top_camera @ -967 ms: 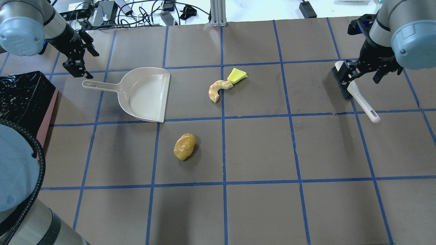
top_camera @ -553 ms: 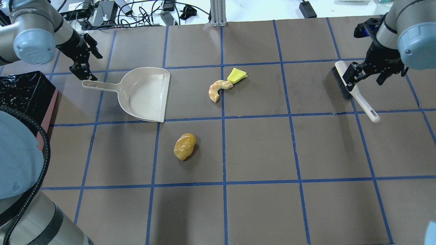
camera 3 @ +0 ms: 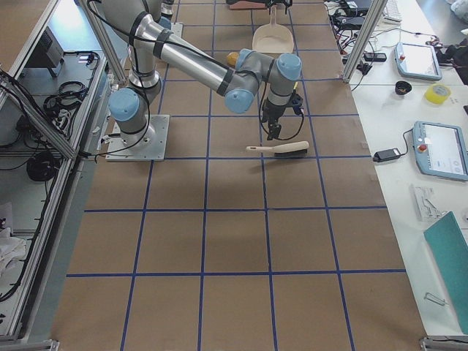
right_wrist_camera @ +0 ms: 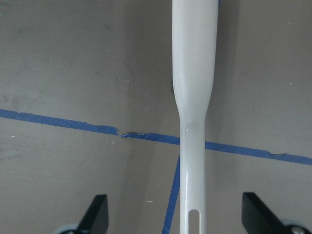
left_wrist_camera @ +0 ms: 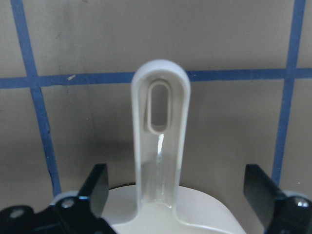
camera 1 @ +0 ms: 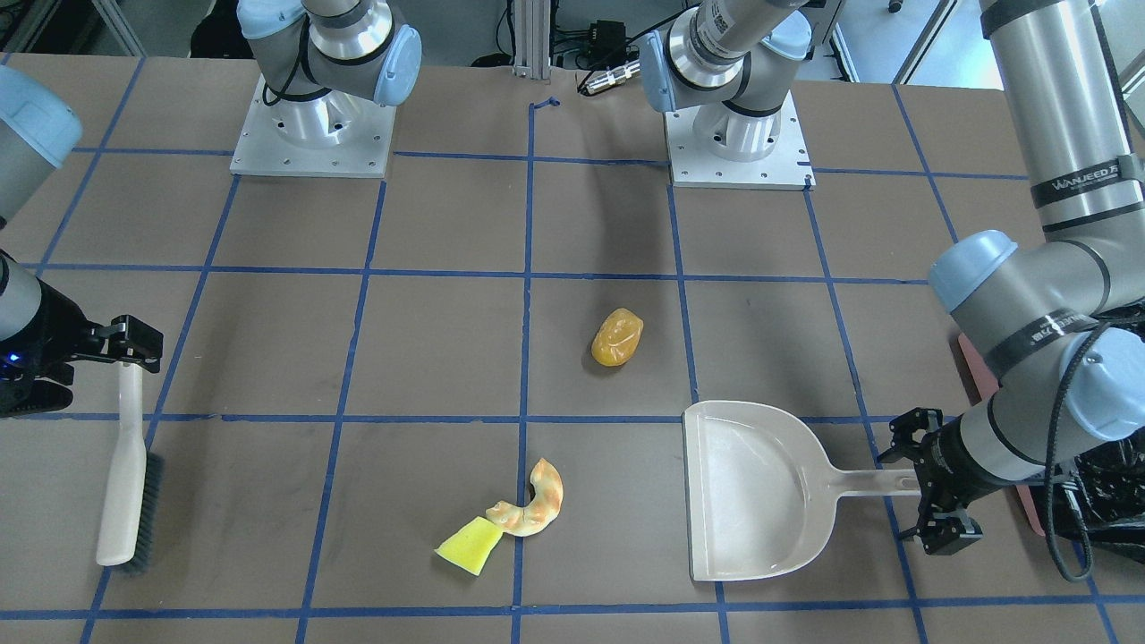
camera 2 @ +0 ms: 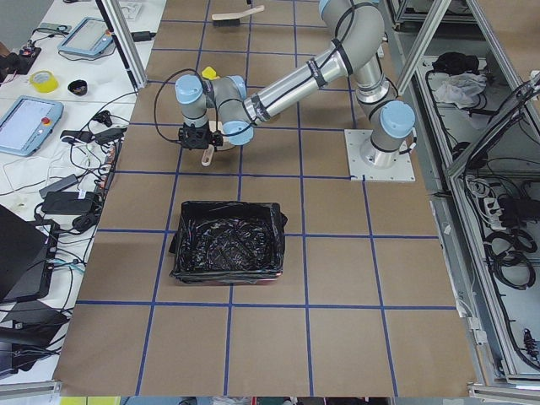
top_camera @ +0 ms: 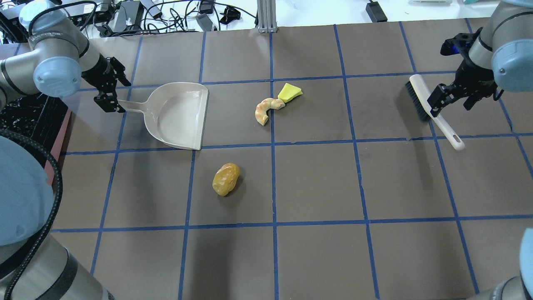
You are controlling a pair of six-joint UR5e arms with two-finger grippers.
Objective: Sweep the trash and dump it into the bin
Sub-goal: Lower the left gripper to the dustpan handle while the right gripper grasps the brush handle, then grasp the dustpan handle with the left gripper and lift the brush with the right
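at the table's far left, the left gripper hangs with its jaws spread wide either side of the dustpan handle, touching nothing. at the far right, the right gripper straddles the brush handle likewise, apart and empty. all the trash lies loose: the amber lump near the middle, the croissant piece and yellow wedge touching each other right of the dustpan's mouth. the bin stands left of the dustpan, its black liner and pink side showing. by my reading, grasping, sweeping and dumping are all yet to do.
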